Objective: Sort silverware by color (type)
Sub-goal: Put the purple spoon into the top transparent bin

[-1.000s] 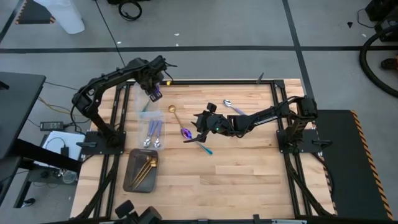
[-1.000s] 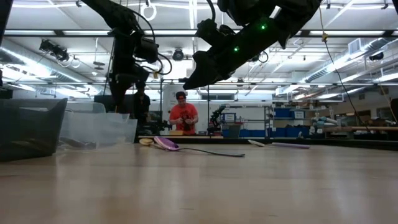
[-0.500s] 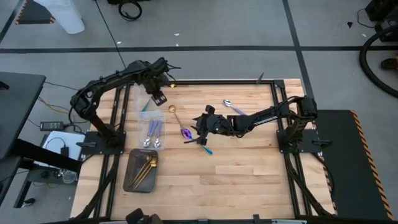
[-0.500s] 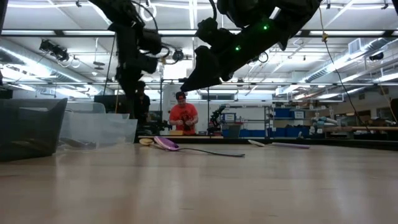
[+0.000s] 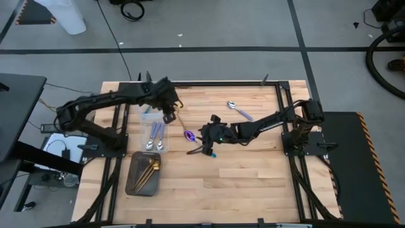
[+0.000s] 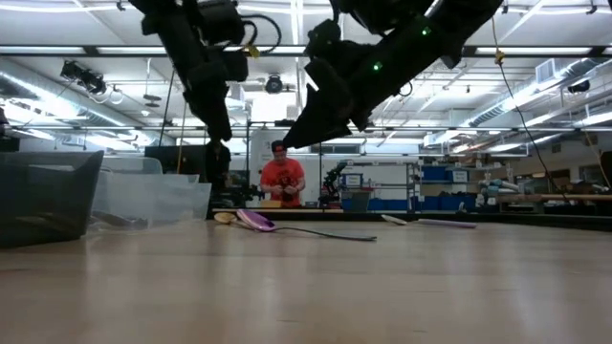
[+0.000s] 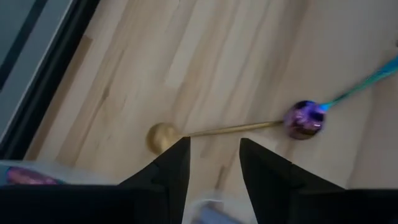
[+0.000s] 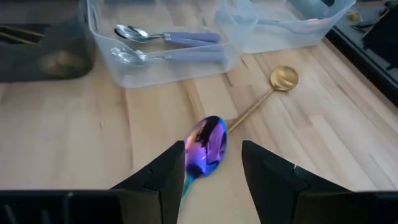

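Observation:
A gold spoon (image 7: 163,135) lies flat on the wooden table, its handle running to the bowl of an iridescent purple spoon (image 8: 208,147) with a teal handle (image 7: 364,84). My left gripper (image 7: 214,165) hangs open just above the gold spoon's bowl end (image 5: 175,111). My right gripper (image 8: 214,171) is open too, a finger on either side of the purple bowl and above it (image 6: 292,141). A silver-bowled spoon with a lilac handle (image 5: 238,111) lies farther right.
A clear bin (image 5: 155,136) with two silver spoons stands at the table's left. A second clear bin (image 5: 147,106) is behind it and a dark tray (image 5: 144,172) with gold spoons is in front. A person in red (image 6: 283,180) stands far behind the table.
My left gripper has swung from above the far clear bin toward the table's near and right side and tipped over, ending above the gold spoon. My right gripper has shifted slightly toward the near edge over the purple spoon and rolled a little. No spoon has moved.

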{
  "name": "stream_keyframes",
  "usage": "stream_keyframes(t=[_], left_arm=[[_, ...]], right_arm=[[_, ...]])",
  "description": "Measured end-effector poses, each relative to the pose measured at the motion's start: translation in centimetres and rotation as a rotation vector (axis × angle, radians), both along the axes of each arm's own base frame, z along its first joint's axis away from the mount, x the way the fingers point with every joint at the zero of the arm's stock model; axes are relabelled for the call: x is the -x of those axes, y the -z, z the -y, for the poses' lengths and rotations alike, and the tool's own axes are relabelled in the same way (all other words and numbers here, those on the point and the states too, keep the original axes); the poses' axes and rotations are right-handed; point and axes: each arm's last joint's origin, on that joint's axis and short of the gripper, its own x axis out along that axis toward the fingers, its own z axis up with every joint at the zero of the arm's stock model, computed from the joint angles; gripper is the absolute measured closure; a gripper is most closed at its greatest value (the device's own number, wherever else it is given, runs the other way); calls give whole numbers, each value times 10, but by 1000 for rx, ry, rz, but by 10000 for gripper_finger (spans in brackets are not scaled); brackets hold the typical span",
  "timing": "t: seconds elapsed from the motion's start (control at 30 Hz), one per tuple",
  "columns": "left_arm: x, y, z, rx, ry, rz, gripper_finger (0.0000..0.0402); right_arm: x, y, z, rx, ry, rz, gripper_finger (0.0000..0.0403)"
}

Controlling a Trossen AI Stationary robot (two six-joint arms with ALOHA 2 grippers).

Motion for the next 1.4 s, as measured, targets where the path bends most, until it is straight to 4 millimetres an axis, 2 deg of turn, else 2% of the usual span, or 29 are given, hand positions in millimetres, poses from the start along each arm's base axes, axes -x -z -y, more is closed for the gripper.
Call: stream_keyframes(t=[0.13,0.4,0.67,0.87,1.07,1.4], left_arm=[[8,2,17,-32,39,81,256],[26,10,39,-45,47,219,256],[29,1,53,-36,62,298,256],[32,-4,65,-36,86,315,256],[30,-5,71,-31,89,333,256],[31,-3,72,-22,90,306,256]], right_arm=[[6,7,-7,18,47,-1,234],[14,21,-6,-66,109,25,234],[-3,51,-11,-71,105,12,234],[-7,70,-11,-57,108,-36,234],[-11,85,-13,-34,86,-82,234],[-7,92,-19,-4,71,-154,240]])
